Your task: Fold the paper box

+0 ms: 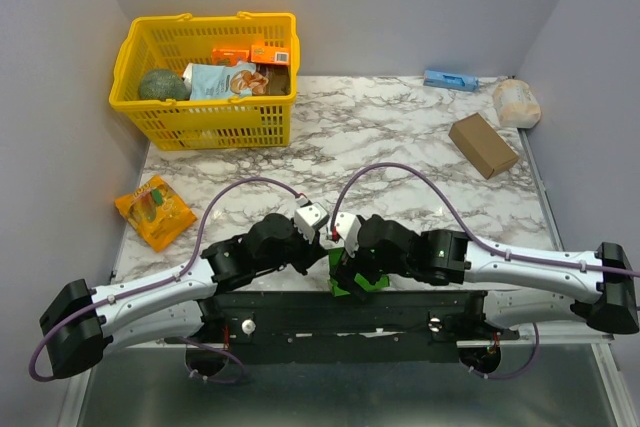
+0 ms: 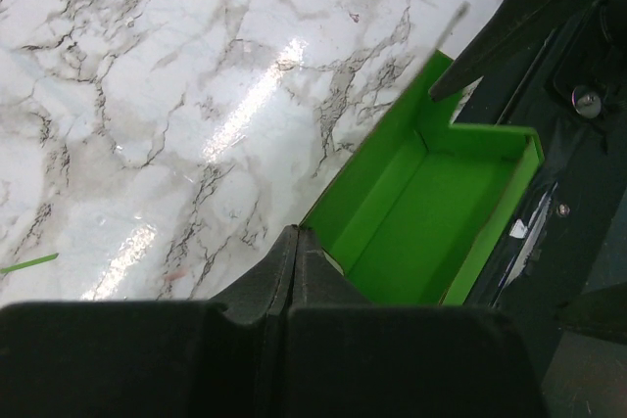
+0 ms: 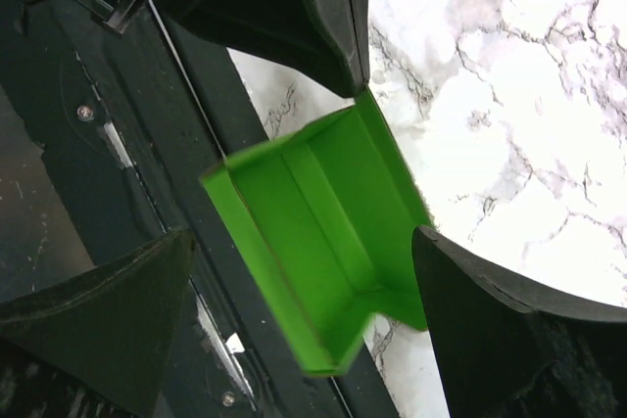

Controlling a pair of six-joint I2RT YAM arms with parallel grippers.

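The paper box [image 3: 323,232] is bright green card, half formed into an open tray with raised walls. It hangs over the table's near edge and the black base rail. My left gripper [image 2: 295,234] is shut, its tips pinched on the end of one side wall of the paper box [image 2: 421,212]. My right gripper [image 3: 304,237] is open wide. One finger [image 3: 108,320] stands over the black rail and the other finger [image 3: 500,330] rests by the box's flap on the marble side. In the top view both grippers meet over the paper box [image 1: 350,282].
A yellow basket [image 1: 205,97] with groceries stands at the back left. An orange packet [image 1: 155,209] lies at the left edge. A brown cardboard box [image 1: 483,144], a white bundle [image 1: 516,102] and a blue item [image 1: 450,79] sit at the back right. The black base rail [image 1: 350,309] runs along the near edge.
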